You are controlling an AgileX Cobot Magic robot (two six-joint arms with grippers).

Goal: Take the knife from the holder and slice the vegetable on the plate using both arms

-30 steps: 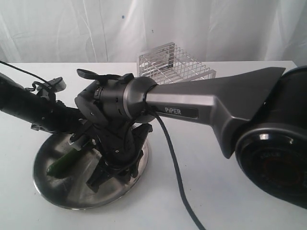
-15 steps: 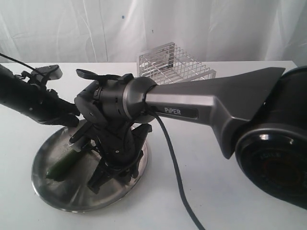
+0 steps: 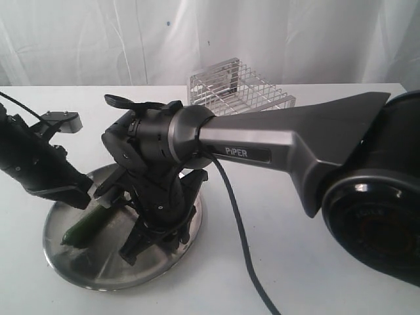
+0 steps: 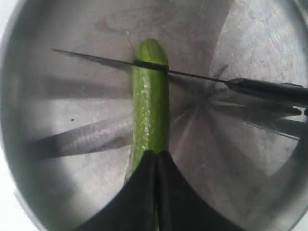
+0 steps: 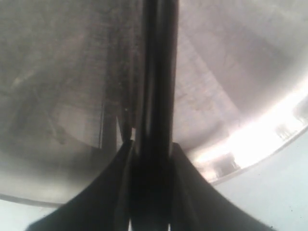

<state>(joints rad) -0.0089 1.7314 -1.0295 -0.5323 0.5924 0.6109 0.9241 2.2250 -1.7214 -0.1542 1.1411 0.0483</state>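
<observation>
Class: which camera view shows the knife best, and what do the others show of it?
The left wrist view: the knife shows tip to handle, blade across the vegetable near its end. The right wrist view shows only a dark strip in the right gripper. In the exterior view the arms mostly hide it.

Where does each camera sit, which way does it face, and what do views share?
Exterior: close beside the grey-black PIPER arm, facing the white curtain; black left arm and shiny wire-cage holder also show.
Left wrist: looks down past the shut left gripper onto the slim dark green vegetable.
Right wrist: looks along the black-handled knife clamped in the right gripper.
Shared: all see the round steel plate.
</observation>
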